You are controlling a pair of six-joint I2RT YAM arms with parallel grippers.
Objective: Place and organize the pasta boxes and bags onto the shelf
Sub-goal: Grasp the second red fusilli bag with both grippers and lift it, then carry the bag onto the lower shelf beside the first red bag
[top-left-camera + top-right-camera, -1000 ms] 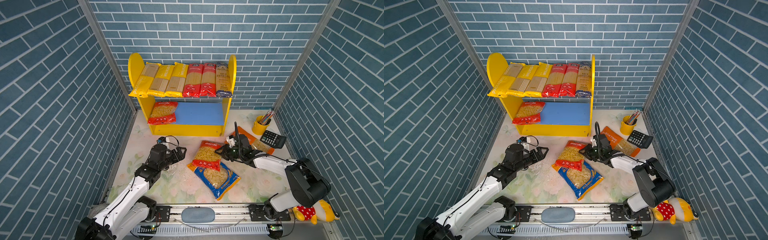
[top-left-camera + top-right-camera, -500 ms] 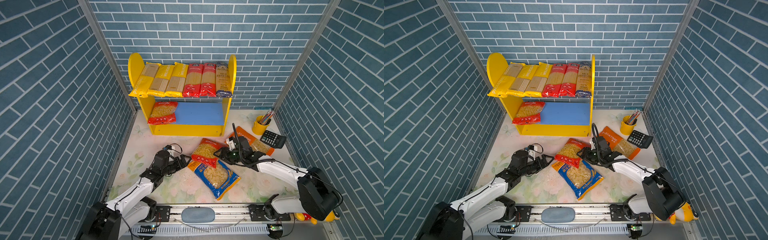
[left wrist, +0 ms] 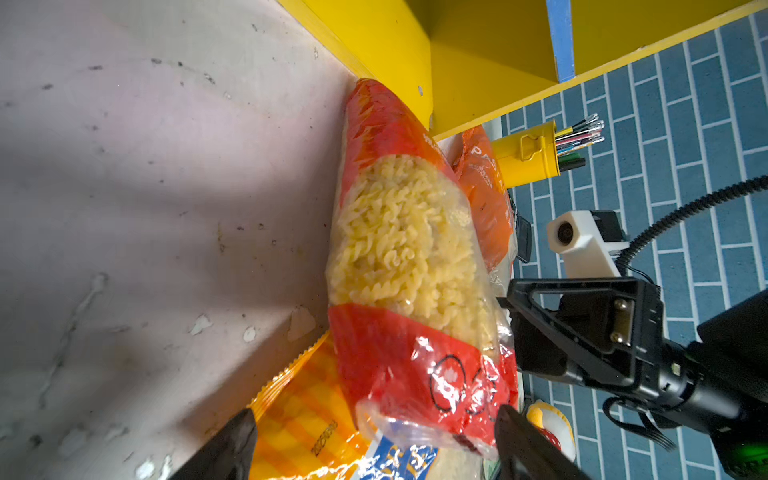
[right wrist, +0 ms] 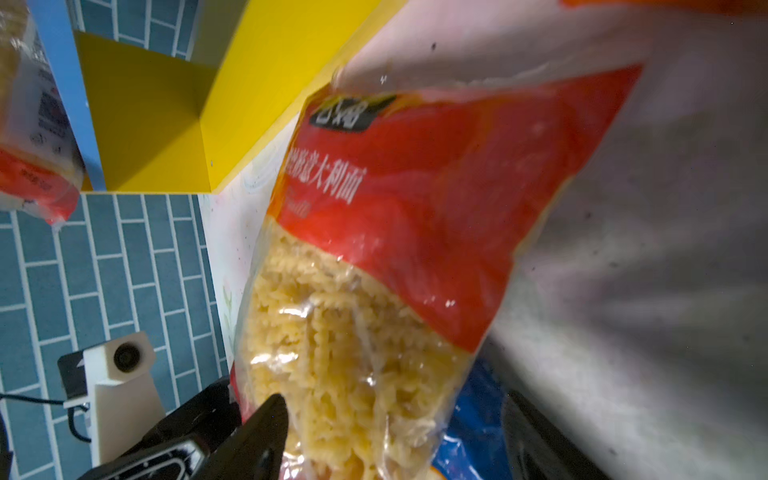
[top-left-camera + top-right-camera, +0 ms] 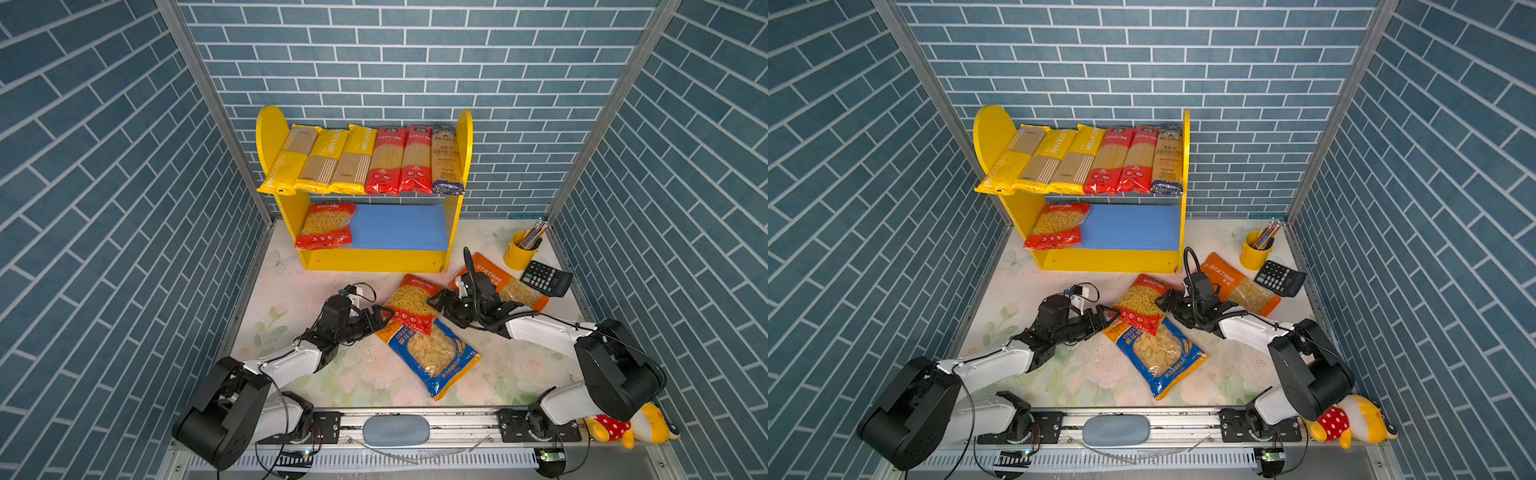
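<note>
Before the shelf (image 5: 374,259), the red fusilli bag (image 5: 411,303) overlaps the blue bag (image 5: 436,357) on the surface (image 5: 291,299); left hand (image 5: 384,318) and right hand (image 5: 438,303) flank it, both spread; the left looks best centred on the bag's end before closing.

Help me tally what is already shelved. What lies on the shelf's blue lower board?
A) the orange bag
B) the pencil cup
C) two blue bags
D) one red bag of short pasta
D: a single red bag lies at the left end of the blue board of the shelf, and nothing else rests on that board.
</note>
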